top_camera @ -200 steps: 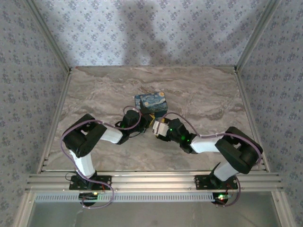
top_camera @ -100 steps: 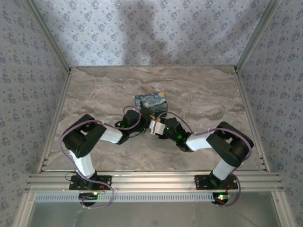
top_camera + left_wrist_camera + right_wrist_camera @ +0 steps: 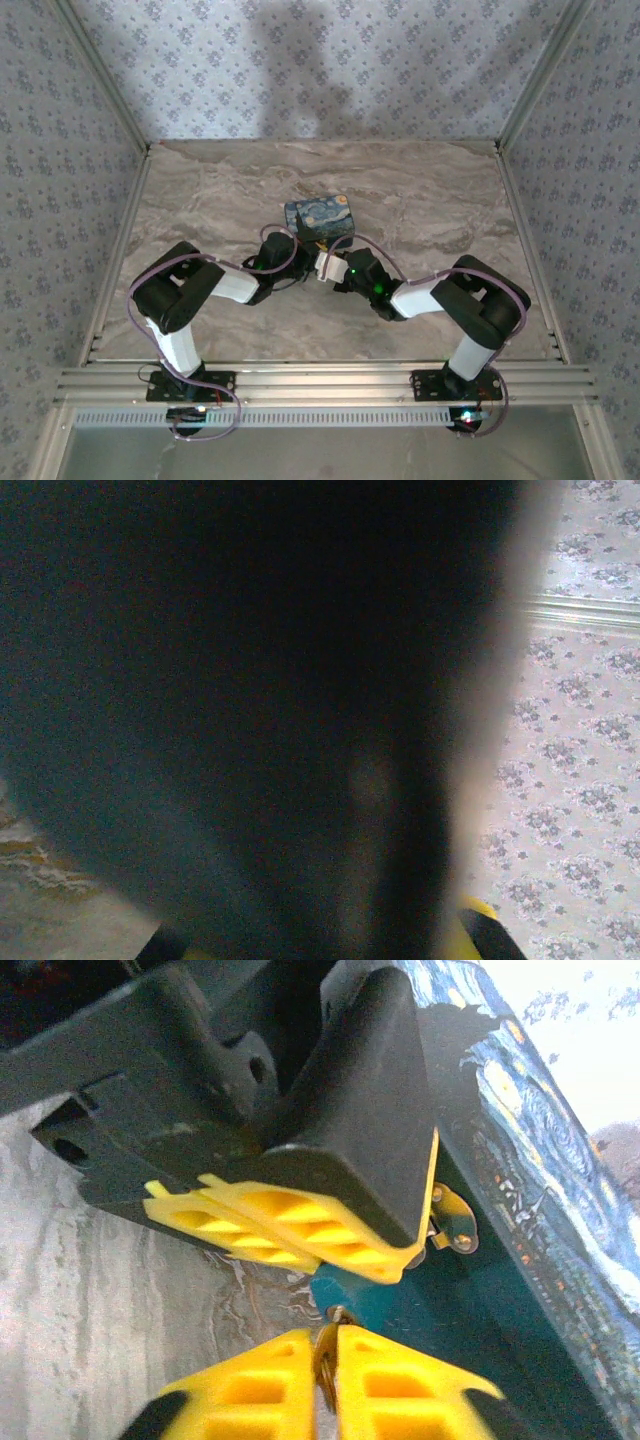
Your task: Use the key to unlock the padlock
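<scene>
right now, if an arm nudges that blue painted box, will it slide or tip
The blue painted box probably slides rather than tips: it sits low and flat on the smooth marble-look table. It covers little of that surface, so likely light and easily shifted. Its walls look rigid.

Two arms stand at the desk's [image 3: 430, 200] near edge: one left arm [image 3: 215, 285] and one right arm [image 3: 440, 295]. There are two grippers, the left gripper [image 3: 290, 1225] and the right gripper [image 3: 325, 1345], each with two yellow fingers, four in all. There is one blue painted box [image 3: 320, 220], with one small brass fitting [image 3: 452, 1222] on its side. One thin metal piece [image 3: 325, 1362] sits between the right gripper's fingers, too small to name.
</scene>
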You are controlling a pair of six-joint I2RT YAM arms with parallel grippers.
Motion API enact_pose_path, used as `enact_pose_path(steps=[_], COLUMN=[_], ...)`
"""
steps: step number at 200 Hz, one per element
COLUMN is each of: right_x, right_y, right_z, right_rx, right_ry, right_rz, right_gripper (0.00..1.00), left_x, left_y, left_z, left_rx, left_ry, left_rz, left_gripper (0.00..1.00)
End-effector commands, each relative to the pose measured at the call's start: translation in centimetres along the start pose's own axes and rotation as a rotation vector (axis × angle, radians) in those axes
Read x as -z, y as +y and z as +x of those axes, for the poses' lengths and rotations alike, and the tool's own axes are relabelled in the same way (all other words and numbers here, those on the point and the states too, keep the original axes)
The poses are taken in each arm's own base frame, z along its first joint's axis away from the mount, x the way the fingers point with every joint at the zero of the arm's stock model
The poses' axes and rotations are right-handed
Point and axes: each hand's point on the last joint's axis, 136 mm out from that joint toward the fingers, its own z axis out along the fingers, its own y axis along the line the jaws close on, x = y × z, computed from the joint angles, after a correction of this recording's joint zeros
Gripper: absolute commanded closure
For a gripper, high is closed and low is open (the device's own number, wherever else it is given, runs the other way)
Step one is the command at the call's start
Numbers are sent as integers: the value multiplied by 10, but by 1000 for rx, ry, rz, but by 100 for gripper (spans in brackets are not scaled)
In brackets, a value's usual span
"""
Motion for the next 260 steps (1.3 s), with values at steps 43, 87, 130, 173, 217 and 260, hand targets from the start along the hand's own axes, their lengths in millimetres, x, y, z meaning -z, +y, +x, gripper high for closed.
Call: enact_pose_path(steps=[43, 87, 130, 173, 217, 260], right_x=[-3, -3, -1, 1, -2, -2], right_y=[-28, -27, -10, 11, 27, 26], right_z=[-7, -11, 6, 17, 21, 30], right_rx=[-244, -589, -792, -1022, -1286, -1484], right_ry=[-32, -97, -90, -94, -75, -64], right_rz=[120, 77, 41, -82, -225, -259], right_gripper=[100, 100, 100, 100, 100, 87], left_x=[1, 2, 8, 38, 76, 96], left_y=[-18, -13, -4, 7, -4, -19], left_z=[8, 8, 5, -13, -51, -94], left_rx=[0, -7, -39, -110, -221, -327], left_ry=[33, 32, 18, -43, -86, -116], left_rz=[39, 24, -4, -88, -183, -225], left_gripper=[100, 100, 75, 54, 43, 35])
